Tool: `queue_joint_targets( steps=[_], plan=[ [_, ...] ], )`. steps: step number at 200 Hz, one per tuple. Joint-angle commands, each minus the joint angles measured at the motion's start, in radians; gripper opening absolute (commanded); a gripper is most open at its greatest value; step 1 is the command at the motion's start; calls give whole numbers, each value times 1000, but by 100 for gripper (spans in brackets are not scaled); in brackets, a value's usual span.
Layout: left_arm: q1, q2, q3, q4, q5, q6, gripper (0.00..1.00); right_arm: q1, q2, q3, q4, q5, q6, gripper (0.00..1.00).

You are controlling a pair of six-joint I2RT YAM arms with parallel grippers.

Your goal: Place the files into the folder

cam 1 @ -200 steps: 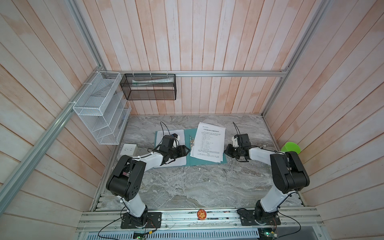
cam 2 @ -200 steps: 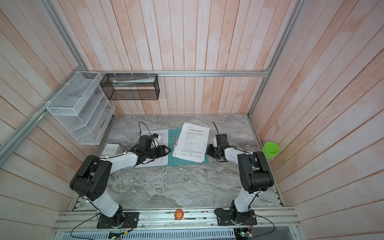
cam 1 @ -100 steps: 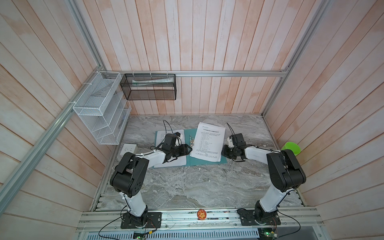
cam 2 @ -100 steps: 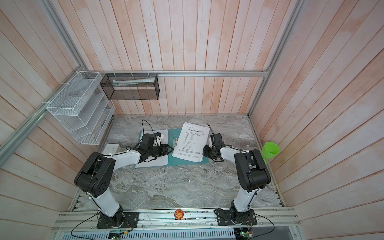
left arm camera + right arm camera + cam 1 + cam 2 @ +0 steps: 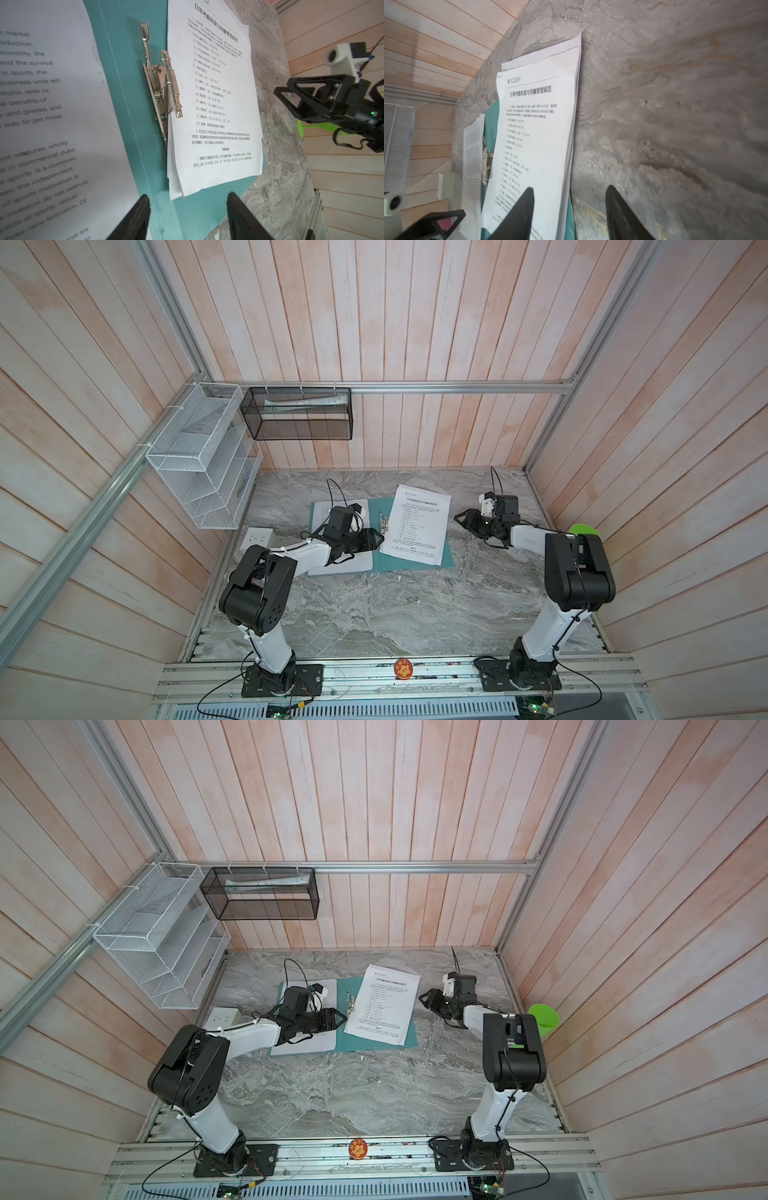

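Left claw [image 5: 188, 195] and right claw [image 5: 570, 188] gape empty; white printed files [image 5: 214, 104] overlap teal folder [image 5: 131, 124]

Left arm [image 5: 308, 554] and right arm [image 5: 547, 628] had white link shells, bulky black joint housings, black base plates [image 5: 309, 681]. Thin black cables [image 5: 493, 479] ran off wrists. Right gripper [image 5: 281, 87]: black triangular skeleton frames; white camera housing [image 5: 342, 55]; green LED [image 5: 372, 113].
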Motion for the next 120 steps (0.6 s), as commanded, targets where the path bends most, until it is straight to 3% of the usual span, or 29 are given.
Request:
queue_joint_targets(
  steps=[1,61,120],
  plan=[
    [0,-70,-40,46,-18,6,61,-2,95,63,109,-113,64,47],
    [10,-124,-95,48,-45,1,61,3,261,156,176,-227,158,44],
    [14,-111,-97,36,-42,12,61,7,344,281,100,-281,125,43]
  ],
)
